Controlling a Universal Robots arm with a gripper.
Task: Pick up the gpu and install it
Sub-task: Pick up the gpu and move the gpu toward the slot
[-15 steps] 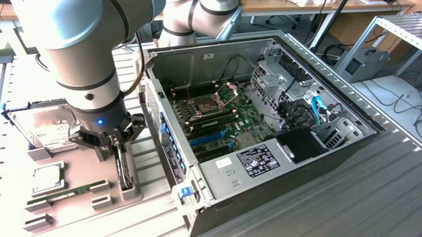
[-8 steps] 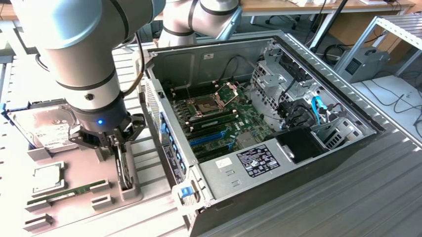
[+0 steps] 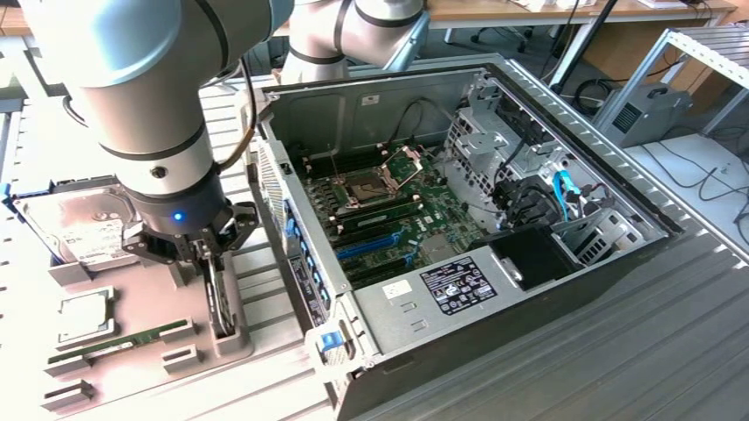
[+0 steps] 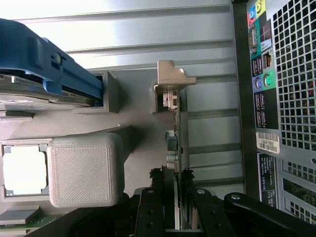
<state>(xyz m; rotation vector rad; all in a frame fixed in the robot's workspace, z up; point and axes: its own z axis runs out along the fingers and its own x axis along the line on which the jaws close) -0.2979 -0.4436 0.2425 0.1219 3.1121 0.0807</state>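
Grey ribbed worktop (image 3: pixel 679 351) carries everything; on it lies the open computer case (image 3: pixel 410 303), its motherboard slots facing up. Just beside the case, on the exterior view's left, sits the holder tray (image 3: pixel 153 289). The gpu (image 3: pixel 219 298) stands on edge in the tray's end blocks and, we judge, is not yet lifted. Our tool (image 3: pixel 193 250) pinches the card's upper edge, a finger on each face. We see three risks. So narrow a grip could let the card pivot, a tilted lift could snag its end in the slotted block (image 4: pixel 170 81), and its bracket could clip the case wall.
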